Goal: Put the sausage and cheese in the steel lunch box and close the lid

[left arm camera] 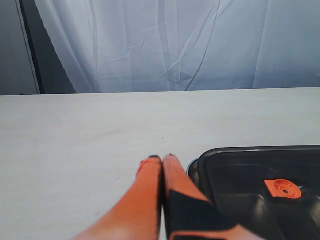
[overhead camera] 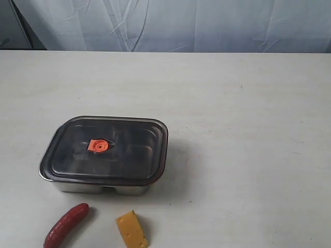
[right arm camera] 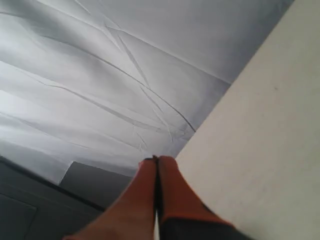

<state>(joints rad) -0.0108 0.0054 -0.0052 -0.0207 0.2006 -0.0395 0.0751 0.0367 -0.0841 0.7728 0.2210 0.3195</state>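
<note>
Exterior view: the steel lunch box (overhead camera: 98, 187) sits on the pale surface (overhead camera: 232, 129), left of the middle and toward the near side. The dark tinted lid (overhead camera: 132, 152) lies on top of it and covers it. The orange valve (overhead camera: 98, 145) is at the lid's centre, and the compartments show dimly through the tint. The sausage (overhead camera: 66, 225) lies on the surface outside the box, just near of its left part, slanting from near-left to far-right. The cheese (overhead camera: 132, 230) lies to the right of the sausage, apart from it and also just near of the box, close to the bottom edge of the picture. The right half of the surface is bare, and a creased white cloth (overhead camera: 181, 23) hangs along the far side. Neither arm appears in this view.

In the left wrist view the left fingers (left arm camera: 147, 192) are orange and pressed together with nothing between them. They are above the surface, just beside a rounded corner of the lidded box, not touching it.

In the right wrist view the right fingers (right arm camera: 142, 197) are also pressed together and hold nothing. Only the cloth and a strip of bare surface lie beyond them.
</note>
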